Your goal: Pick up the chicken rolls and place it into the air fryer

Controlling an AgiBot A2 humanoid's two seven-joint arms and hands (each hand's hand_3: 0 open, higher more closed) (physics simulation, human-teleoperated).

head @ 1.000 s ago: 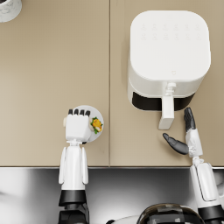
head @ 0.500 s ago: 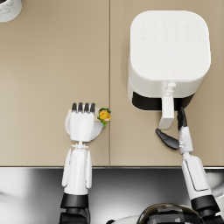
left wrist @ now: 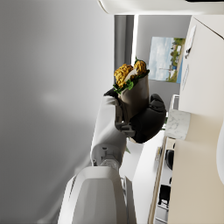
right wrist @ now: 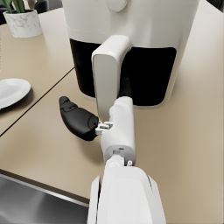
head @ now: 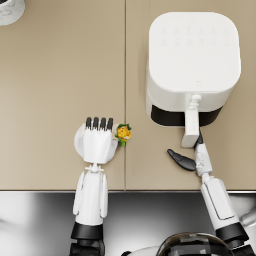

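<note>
Above the white plate (head: 79, 141) on the beige table (head: 60, 75), the chicken roll (head: 123, 133) is held in the left hand (head: 98, 142), whose dark fingers are seen wrapped around its brown wrap in the left wrist view (left wrist: 138, 94), the filling end poking out past the hand toward the air fryer (head: 193, 60). At the fryer's front, the right hand (head: 192, 152) is placed at the white drawer handle (head: 190, 127), its thumb stuck out to the side over the table; whether the other fingers are closed round the handle cannot be told, as they are hidden behind it. A marbled pot (right wrist: 24, 22) is seen at the table's far corner.
</note>
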